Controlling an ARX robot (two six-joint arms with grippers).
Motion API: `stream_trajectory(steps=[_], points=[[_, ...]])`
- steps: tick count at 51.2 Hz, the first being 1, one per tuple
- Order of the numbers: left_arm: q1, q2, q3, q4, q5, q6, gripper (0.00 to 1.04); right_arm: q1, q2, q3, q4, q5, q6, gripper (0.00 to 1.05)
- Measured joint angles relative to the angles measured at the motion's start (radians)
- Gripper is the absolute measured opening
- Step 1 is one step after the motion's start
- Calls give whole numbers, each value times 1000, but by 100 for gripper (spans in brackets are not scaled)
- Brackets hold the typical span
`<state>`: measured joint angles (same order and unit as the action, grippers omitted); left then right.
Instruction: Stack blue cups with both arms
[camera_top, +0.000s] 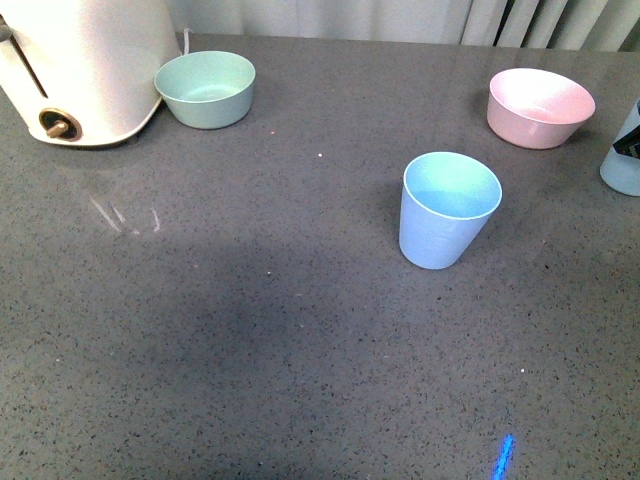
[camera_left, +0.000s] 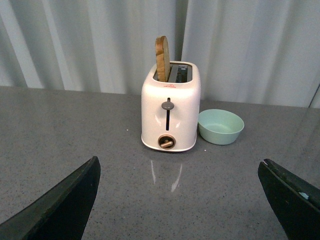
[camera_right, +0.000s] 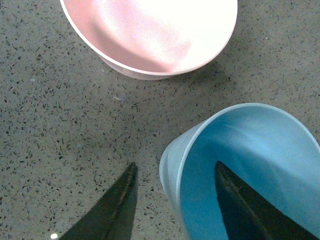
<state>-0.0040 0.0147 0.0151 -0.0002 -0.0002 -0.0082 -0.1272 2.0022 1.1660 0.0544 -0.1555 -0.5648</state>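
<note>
Blue cup (camera_right: 260, 145) rim between right gripper (camera_right: 175, 170) fingers, not clamped

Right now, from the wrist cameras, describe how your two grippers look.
The left gripper shows two matte black jaws, broad wedges tapering to blunt tips, one with a small pale fleck. The right gripper has similar plain black tapered jaws. No cables, sleeves or markings show.

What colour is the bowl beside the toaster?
The bowl is mint green, clearest in the front view.
</note>
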Motion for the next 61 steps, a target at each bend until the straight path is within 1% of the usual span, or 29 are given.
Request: stream_trajectory(steps=[5, 9, 15, 21, 27, 31, 36, 39, 42, 46, 54, 61], points=[[0, 0, 0, 0, 0, 0, 96, 0, 0, 2, -5, 2, 0, 30], [0, 0, 0, 0, 0, 0, 96, -4, 0, 2, -11, 2, 0, 21], [0, 0, 0, 0, 0, 0, 96, -13, -17, -3, -36, 2, -15, 2], [0, 0, 0, 0, 0, 0, 96, -26, -94, -39, -75, -42, -42, 2], [0, 0, 0, 0, 0, 0, 96, -29, -216, -71, -149, -128, -61, 2], [0, 0, 0, 0, 0, 0, 96, -6, -320, -87, -217, -206, -58, 2], [0, 0, 0, 0, 0, 0, 96, 71, -422, -109, -270, -256, -48, 2], [0, 0, 0, 0, 0, 0, 96, 151, -467, -125, -296, -277, -28, 2], [0, 0, 0, 0, 0, 0, 96, 222, -483, -140, -310, -282, -10, 2], [0, 0, 0, 0, 0, 0, 96, 296, -485, -156, -314, -283, 13, 2], [0, 0, 0, 0, 0, 0, 96, 374, -483, -180, -309, -255, 29, 2], [0, 0, 0, 0, 0, 0, 96, 412, -473, -184, -303, -243, 40, 2]])
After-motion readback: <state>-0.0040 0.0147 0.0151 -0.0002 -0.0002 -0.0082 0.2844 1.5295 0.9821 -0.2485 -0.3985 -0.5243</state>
